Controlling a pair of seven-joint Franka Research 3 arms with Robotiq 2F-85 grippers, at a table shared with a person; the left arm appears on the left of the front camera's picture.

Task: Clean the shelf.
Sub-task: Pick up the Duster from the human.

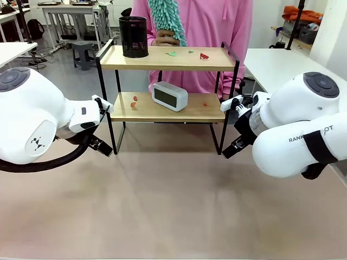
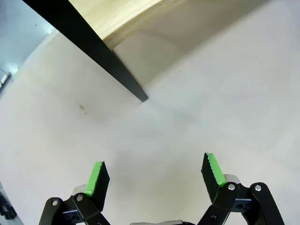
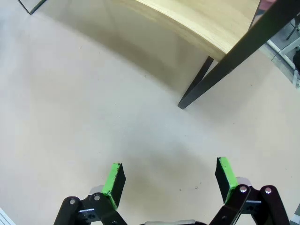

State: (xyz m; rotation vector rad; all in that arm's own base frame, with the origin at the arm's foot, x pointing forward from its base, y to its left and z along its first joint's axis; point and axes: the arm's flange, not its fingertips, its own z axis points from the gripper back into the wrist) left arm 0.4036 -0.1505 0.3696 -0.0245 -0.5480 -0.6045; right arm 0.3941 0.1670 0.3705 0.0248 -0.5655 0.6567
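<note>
left gripper point(image 2: 154, 166) and right gripper point(image 3: 170, 168) gape over the beige tabletop point(image 1: 173, 206) by the shelf point(image 1: 162, 58), seemingly lab tables point(image 1: 276, 65) beyond.

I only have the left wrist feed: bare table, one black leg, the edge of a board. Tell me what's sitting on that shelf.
Observer: On the top board of the shelf there's a black mesh cup at the left end, plus green and red scraps toward the right.
Operator: Give me the lower board.
Observer: A white clock sits near the middle, with small orange scraps to its left.
Operator: Report the right gripper.
Observer: The right gripper is open and empty, pointed at the table near the shelf's right front leg.
</note>
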